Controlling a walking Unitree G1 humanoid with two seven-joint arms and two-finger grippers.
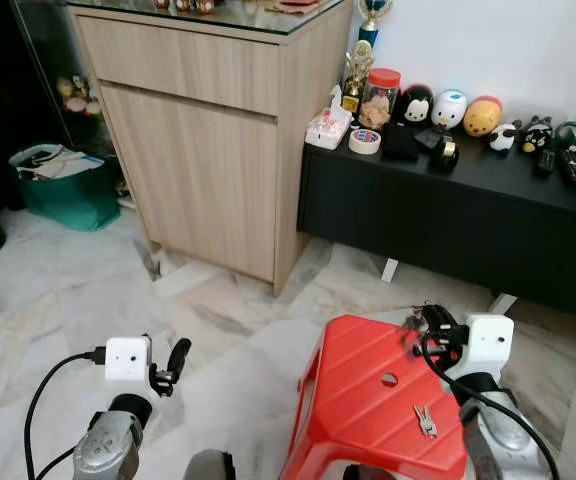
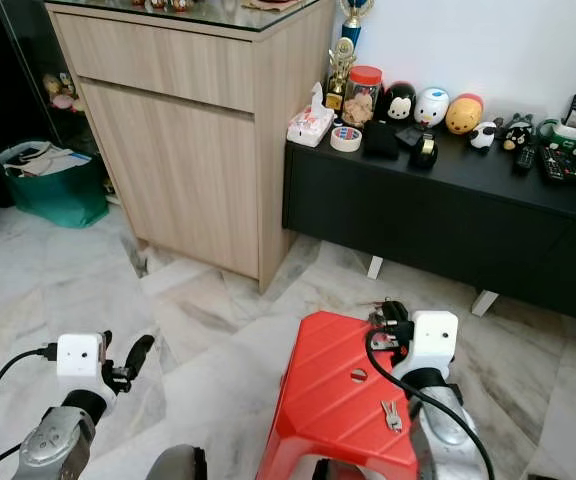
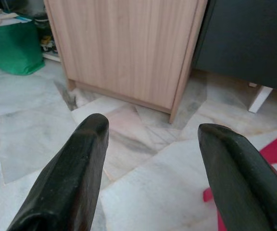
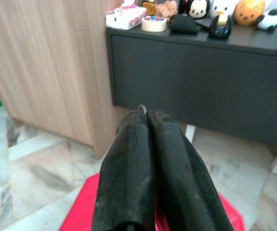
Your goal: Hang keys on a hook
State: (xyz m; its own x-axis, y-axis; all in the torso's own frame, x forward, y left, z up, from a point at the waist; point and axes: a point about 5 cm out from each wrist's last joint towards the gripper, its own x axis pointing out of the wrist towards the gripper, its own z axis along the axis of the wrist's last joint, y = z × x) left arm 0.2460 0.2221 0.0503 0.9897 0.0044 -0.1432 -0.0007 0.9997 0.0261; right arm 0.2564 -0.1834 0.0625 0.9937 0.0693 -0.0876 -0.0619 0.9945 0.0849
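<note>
While our right gripper [image 4: 147, 115] pinches a key ring above the red stool [image 1: 368, 400], 2 keys lie there; our left gripper [image 3: 148, 139] idles spread.

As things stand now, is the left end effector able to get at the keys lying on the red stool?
Probably yes, with a long reach. The left end effector, open, hangs over the floor beside the red stool; the keys lie on its top, nothing between. The right arm sits closer.

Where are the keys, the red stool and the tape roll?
keys [image 1: 425, 421]: left eye view, middle of the bunch.
red stool [image 1: 358, 410]: left eye view, bare seat top.
tape roll [image 1: 365, 141]: left eye view, its rim.
</note>
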